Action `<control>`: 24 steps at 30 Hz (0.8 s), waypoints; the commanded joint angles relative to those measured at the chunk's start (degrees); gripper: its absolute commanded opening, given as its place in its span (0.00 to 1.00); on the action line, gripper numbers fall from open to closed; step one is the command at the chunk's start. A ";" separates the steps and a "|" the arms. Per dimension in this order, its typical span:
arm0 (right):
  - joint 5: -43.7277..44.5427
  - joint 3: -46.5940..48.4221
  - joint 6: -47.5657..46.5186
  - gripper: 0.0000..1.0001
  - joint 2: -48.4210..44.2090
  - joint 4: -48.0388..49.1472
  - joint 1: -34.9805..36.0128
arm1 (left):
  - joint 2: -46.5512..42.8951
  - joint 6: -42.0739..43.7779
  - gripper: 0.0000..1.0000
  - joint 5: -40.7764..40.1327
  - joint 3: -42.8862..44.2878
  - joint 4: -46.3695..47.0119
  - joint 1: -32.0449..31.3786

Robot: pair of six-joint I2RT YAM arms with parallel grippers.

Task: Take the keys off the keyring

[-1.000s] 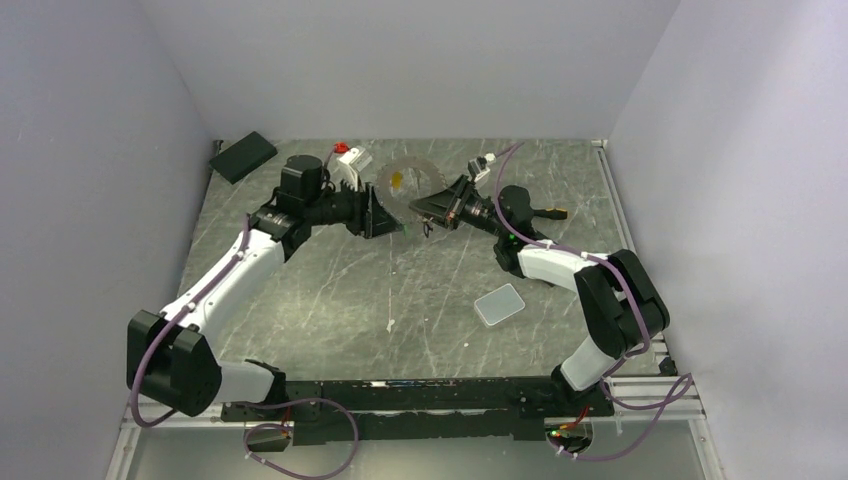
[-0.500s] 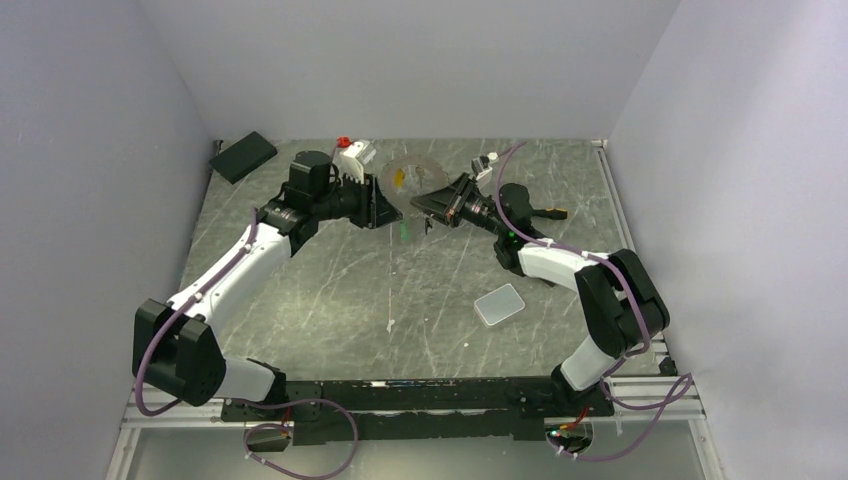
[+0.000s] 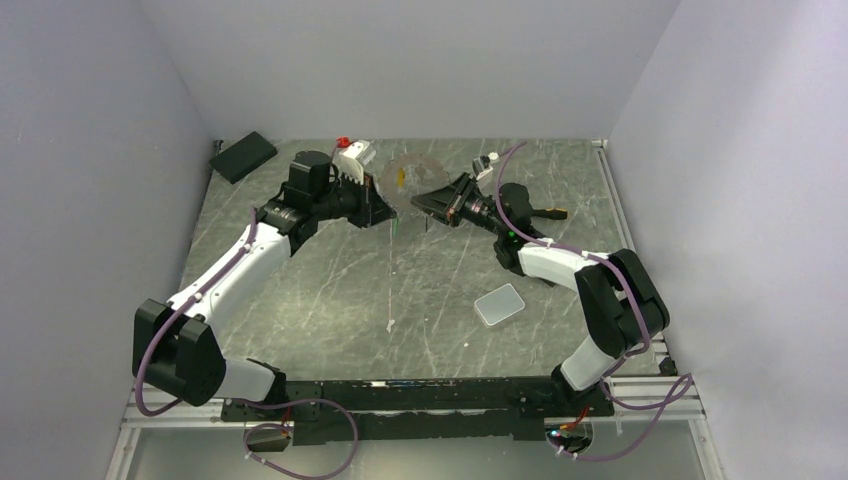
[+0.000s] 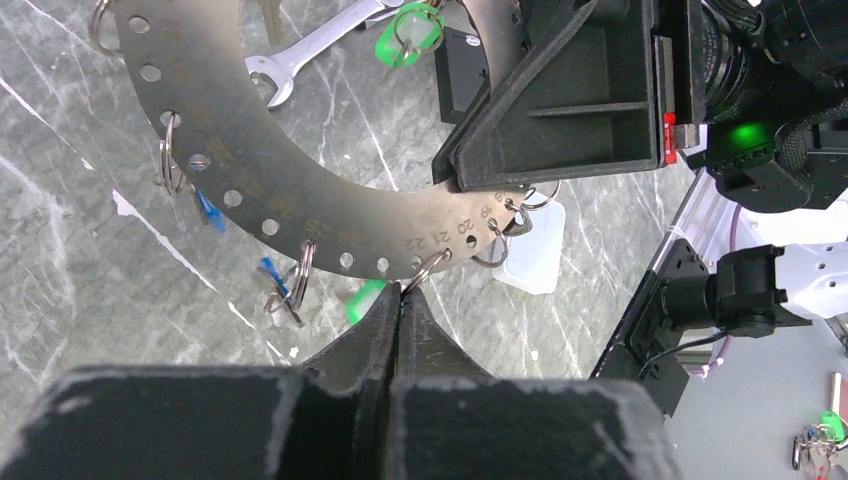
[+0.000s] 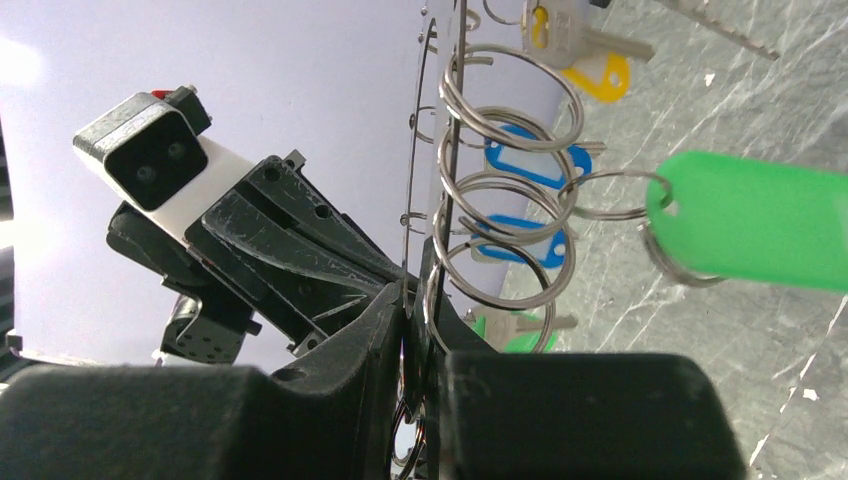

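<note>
left fingers have closed at the keyring — clenched on a split ring at its edge; right fingers clamp its rim, off the tabletop. likely stiff, slippery — grip loops, not keys.

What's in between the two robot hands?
The flat, holed metal keyring spans that gap. The left wrist view shows it best.

The keyring is behind and left of the pad.
</note>
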 commanded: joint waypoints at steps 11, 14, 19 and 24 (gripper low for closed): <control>-2.33 2.57 -1.69 0.00 0.06 3.68 0.52 | -3.75 5.60 0.00 8.15 1.83 0.45 0.06; -2.23 2.44 -1.75 0.00 0.08 3.67 0.57 | -4.21 6.01 0.00 7.91 2.08 -0.32 0.04; -2.23 2.26 -1.92 0.00 -0.08 4.24 0.56 | -4.44 6.20 0.00 6.88 2.08 -1.08 0.09; -2.41 2.13 -3.44 0.00 -0.50 2.97 0.55 | -4.27 6.76 0.00 5.57 3.11 -2.05 0.09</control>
